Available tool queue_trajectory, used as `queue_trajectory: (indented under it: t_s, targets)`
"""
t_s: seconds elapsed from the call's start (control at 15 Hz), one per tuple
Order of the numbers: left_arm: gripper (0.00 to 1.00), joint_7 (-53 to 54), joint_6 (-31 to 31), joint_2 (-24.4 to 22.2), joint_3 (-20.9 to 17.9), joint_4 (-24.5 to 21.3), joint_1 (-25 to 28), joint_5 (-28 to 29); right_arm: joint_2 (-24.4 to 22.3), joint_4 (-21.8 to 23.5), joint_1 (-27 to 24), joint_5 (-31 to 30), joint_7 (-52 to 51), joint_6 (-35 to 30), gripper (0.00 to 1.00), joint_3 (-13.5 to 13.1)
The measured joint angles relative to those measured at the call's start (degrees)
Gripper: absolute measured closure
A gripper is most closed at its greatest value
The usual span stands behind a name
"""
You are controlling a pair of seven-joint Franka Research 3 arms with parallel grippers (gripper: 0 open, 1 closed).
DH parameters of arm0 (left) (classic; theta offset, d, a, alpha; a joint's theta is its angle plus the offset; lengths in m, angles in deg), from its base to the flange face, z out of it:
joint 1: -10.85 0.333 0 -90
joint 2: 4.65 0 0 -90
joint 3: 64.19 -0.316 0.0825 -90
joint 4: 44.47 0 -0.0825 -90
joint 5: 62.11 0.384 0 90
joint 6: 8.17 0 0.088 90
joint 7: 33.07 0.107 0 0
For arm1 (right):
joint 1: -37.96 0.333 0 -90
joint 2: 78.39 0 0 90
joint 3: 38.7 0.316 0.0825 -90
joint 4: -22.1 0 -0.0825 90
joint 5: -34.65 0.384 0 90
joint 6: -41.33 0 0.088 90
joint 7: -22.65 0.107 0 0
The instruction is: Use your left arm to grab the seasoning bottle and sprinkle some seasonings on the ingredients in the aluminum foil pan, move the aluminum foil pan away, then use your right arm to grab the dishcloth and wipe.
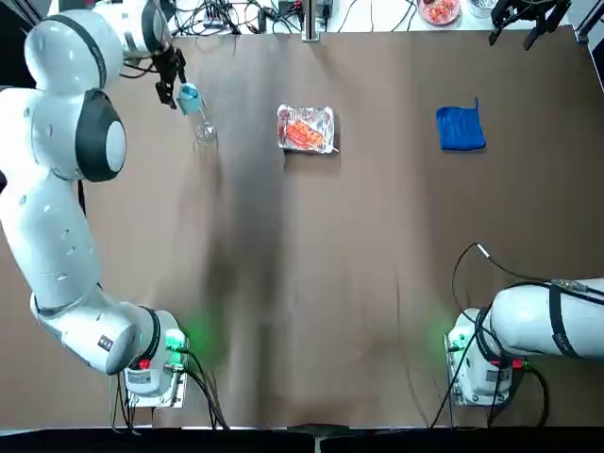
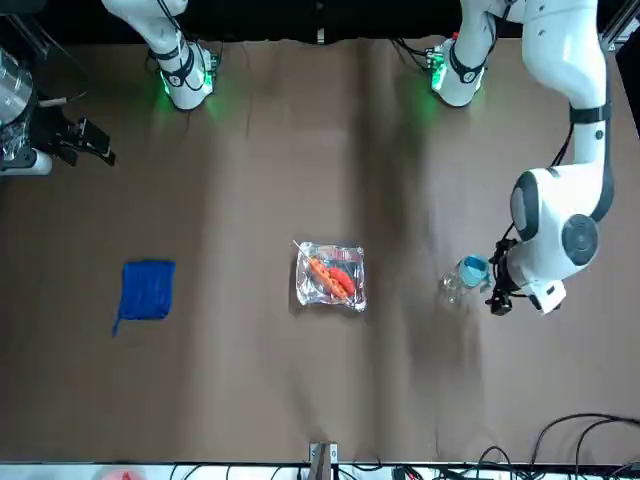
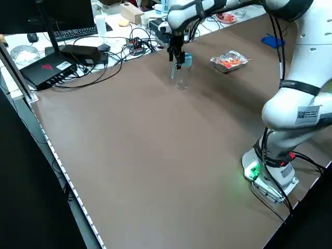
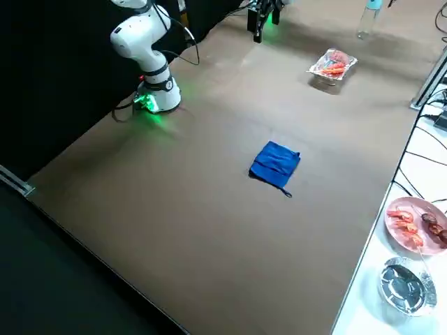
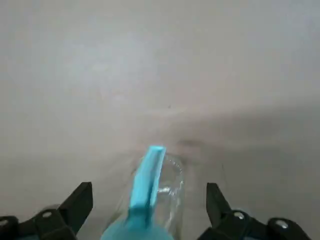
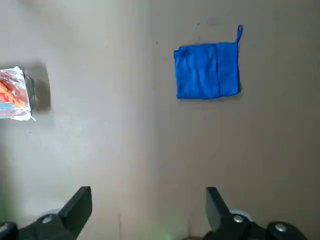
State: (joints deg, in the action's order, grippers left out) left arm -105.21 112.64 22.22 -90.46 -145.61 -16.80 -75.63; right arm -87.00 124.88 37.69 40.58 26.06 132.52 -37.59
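The seasoning bottle stands upright at the far left of the table, clear with a light-blue cap. My left gripper is open at cap height, one finger on each side of the cap, and neither touches it. To the bottle's right sits the aluminum foil pan, holding orange-red ingredients. Further right, the blue dishcloth lies flat. My right gripper hangs open and empty, high over the robot's right side, and the dishcloth shows far below it.
A round pink dish with reddish food and a round foil dish sit on the white bench past the far edge. Cables and black boxes lie beyond the table's far edge. A metal post stands at the far middle edge.
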Motion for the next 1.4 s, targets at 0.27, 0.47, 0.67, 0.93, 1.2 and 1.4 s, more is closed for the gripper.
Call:
queue_trajectory:
  t_s: [0.27, 0.47, 0.67, 0.93, 1.2, 1.4]
  targets:
    - [0.0, 0.76, -12.96, -3.74, -0.5, 5.95, -0.03, 4.63, 0.0, 0.0, -0.21, 0.0, 0.0, 0.0, 0.0, -0.24]
    - [0.0, 2.6, -21.03, -7.69, 0.0, 10.31, -1.29, 6.59, 0.0, 0.0, -0.21, 0.0, 0.0, 0.0, 0.0, -0.22]
    - [0.0, 5.73, -21.79, -8.21, 2.11, 10.85, -3.6, 6.61, 0.0, -0.01, -0.26, 0.0, 0.0, 0.0, 0.0, -0.25]
    - [0.0, 14.01, -21.79, -7.45, 9.82, 10.81, -4.1, 6.61, 0.0, -0.01, -0.27, 0.0, 0.0, 0.0, 0.0, -0.26]
    - [0.0, 23.41, -21.39, -5.55, 14.23, 10.86, -4.34, 5.61, 0.0, -0.01, -0.3, 0.0, 0.0, 0.0, 0.0, -0.3]
    - [0.0, 26.35, -19.79, -2.76, 16.14, 12.23, -4.45, 5.13, 0.0, -0.02, -0.3, 0.0, 0.0, 0.01, 0.0, -0.3]
